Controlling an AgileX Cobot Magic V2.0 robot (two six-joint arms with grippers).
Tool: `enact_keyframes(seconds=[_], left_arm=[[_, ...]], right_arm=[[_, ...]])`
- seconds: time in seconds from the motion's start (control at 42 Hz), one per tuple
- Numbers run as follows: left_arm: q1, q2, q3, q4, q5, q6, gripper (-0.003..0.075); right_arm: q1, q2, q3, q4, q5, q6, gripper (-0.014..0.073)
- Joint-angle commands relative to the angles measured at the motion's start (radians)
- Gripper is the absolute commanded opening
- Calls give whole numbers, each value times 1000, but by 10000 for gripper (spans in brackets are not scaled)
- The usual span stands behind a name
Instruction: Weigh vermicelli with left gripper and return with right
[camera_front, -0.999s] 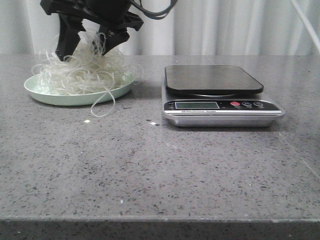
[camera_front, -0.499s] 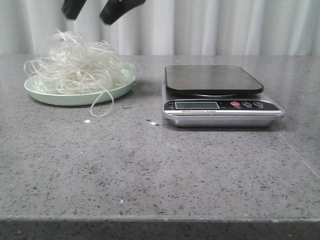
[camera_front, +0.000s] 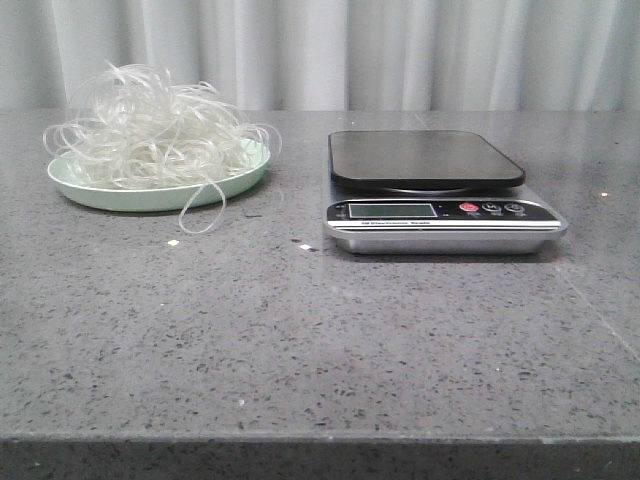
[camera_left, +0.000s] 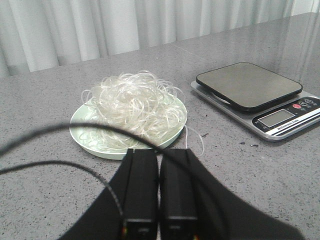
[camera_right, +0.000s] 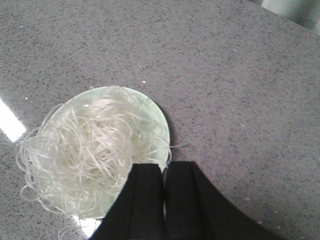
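Observation:
The vermicelli (camera_front: 150, 125) is a fluffy whitish tangle heaped on the pale green plate (camera_front: 150, 195) at the table's back left, one loop hanging over the plate's front rim. It also shows in the left wrist view (camera_left: 134, 104) and the right wrist view (camera_right: 85, 150). The scale (camera_front: 430, 160) stands to the plate's right, its black platform bare. My left gripper (camera_left: 160, 152) is shut and empty, short of the plate (camera_left: 82, 137). My right gripper (camera_right: 163, 167) is shut and empty, high above the plate's edge (camera_right: 160, 120). Neither gripper shows in the front view.
The grey speckled table (camera_front: 300, 330) reaches to its front edge. A white curtain (camera_front: 400, 50) hangs behind. Small crumbs (camera_front: 303, 243) lie between plate and scale. A black cable (camera_left: 50, 132) crosses the left wrist view.
The right gripper let go of the vermicelli on the plate, rose and left the front view. The tangle has settled a little wider on the plate.

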Motion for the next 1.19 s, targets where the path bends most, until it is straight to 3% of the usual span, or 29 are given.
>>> enact_keyframes(seconds=[0.0, 0.19, 0.357, 1.165], left_arm=[[2, 4, -29, 5, -83, -9, 136], [2, 4, -29, 5, -83, -9, 136], [2, 4, -29, 5, -83, -9, 136], [2, 4, -29, 5, -83, -9, 136]], right_arm=[[-42, -76, -34, 13, 4, -4, 153], [-95, -106, -13, 11, 53, -4, 153], [-121, -162, 87, 8, -15, -3, 153], [-122, -752, 1095, -36, -810, 4, 153]])
